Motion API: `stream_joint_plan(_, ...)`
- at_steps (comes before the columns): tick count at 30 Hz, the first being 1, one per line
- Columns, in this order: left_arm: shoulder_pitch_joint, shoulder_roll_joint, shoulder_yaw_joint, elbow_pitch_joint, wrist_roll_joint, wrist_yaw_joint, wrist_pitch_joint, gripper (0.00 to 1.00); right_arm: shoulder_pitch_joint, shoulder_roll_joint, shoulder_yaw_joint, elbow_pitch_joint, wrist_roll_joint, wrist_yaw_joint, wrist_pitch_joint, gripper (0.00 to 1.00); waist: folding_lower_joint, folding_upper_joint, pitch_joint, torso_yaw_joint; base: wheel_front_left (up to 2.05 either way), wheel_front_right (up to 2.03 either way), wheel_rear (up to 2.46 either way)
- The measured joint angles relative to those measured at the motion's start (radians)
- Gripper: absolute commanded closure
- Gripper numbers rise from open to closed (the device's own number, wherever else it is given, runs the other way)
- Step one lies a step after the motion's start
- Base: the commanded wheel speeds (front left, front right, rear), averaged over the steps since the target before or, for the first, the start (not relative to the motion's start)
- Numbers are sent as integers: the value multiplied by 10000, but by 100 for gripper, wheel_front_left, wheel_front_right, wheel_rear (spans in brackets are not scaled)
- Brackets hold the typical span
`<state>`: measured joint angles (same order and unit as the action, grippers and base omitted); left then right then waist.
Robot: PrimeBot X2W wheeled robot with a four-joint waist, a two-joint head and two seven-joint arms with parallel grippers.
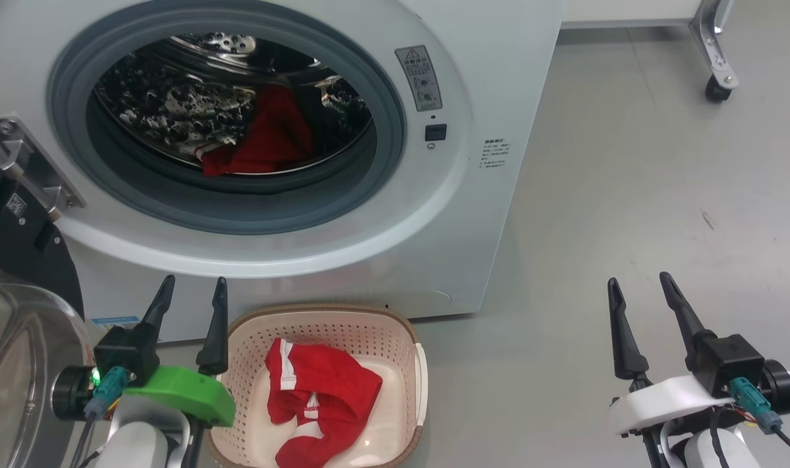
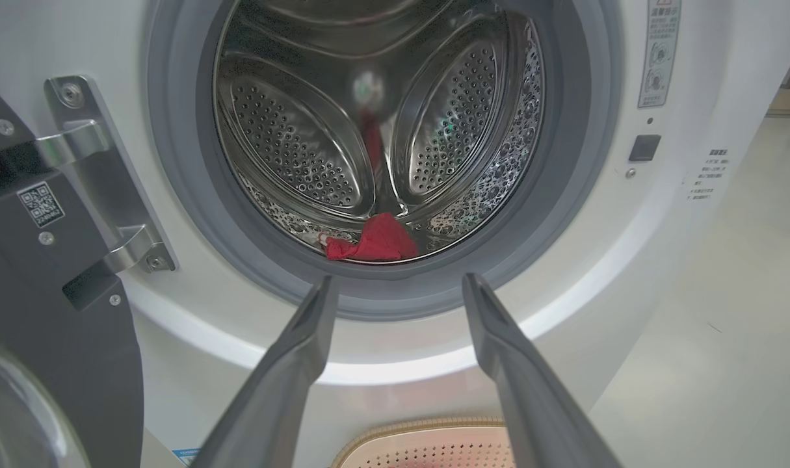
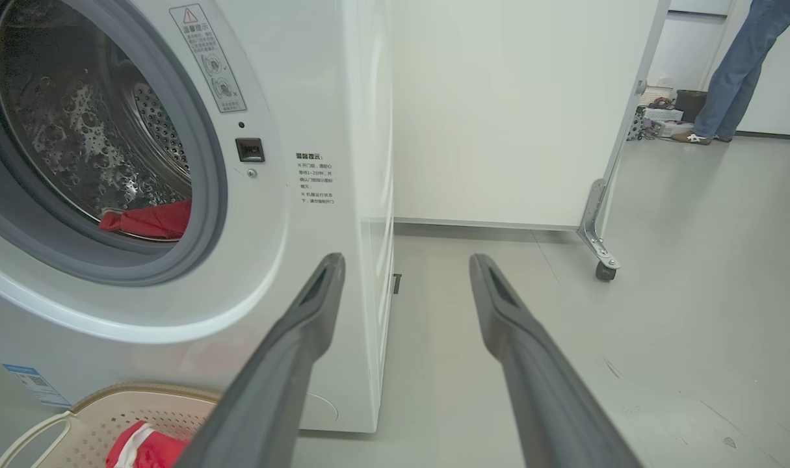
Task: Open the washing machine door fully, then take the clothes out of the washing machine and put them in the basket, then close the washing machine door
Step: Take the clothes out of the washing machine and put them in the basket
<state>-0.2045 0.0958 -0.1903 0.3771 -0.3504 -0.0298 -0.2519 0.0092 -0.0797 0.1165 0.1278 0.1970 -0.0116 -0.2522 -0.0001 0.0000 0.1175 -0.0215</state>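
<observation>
The white washing machine [image 1: 473, 97] stands open, its door [image 1: 11, 273] swung out at the far left with the glass bowl at the lower left. One red garment [image 1: 264, 140] lies in the steel drum [image 2: 381, 240]. Another red garment with white trim [image 1: 320, 396] lies in the cream basket [image 1: 408, 338] on the floor before the machine. My left gripper [image 1: 193, 296] is open and empty, just left of the basket and below the drum opening. Open and empty too, my right gripper [image 1: 642, 292] hangs over bare floor to the right of the machine.
Grey floor [image 1: 661, 195] spreads to the right of the machine. A white partition on a castor [image 3: 606, 270] stands behind it. A person's legs [image 3: 739, 71] show far off in the right wrist view. The door hinge [image 2: 108, 188] juts out at the opening's left.
</observation>
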Motion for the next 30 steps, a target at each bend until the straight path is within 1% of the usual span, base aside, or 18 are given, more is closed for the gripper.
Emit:
stream_joint_plan(9,1112,111,-6,-1172,17,257,0,0,482,12,25,-178,2,-13,10,0,0,0,-639,130,0,0,0)
stream_joint_plan(12,1419,115,-50,-1425,17,263,13,0,547,13,52,-219,2,-13,17,0,0,0,-708,125,0,0,0)
stream_joint_plan(15,1707,130,-50,-1691,17,433,48,0,634,19,92,-253,2,-13,63,0,0,0,-786,99,0,0,0)
stream_joint_plan(17,1880,140,-61,-1881,17,441,155,0,684,19,94,-274,2,-17,105,0,0,0,-839,75,0,0,0)
stream_joint_plan(18,1962,140,-73,-1988,17,472,232,0,729,19,94,-324,2,-94,105,0,0,0,-855,61,0,0,0)
stream_joint_plan(22,2195,146,-111,-2316,17,546,370,0,863,17,79,-387,2,-165,109,0,0,0,-876,35,0,0,0)
stream_joint_plan(30,2551,221,-109,-2978,48,686,593,0,878,19,102,-554,2,-174,196,0,0,0,-922,-34,0,0,0)
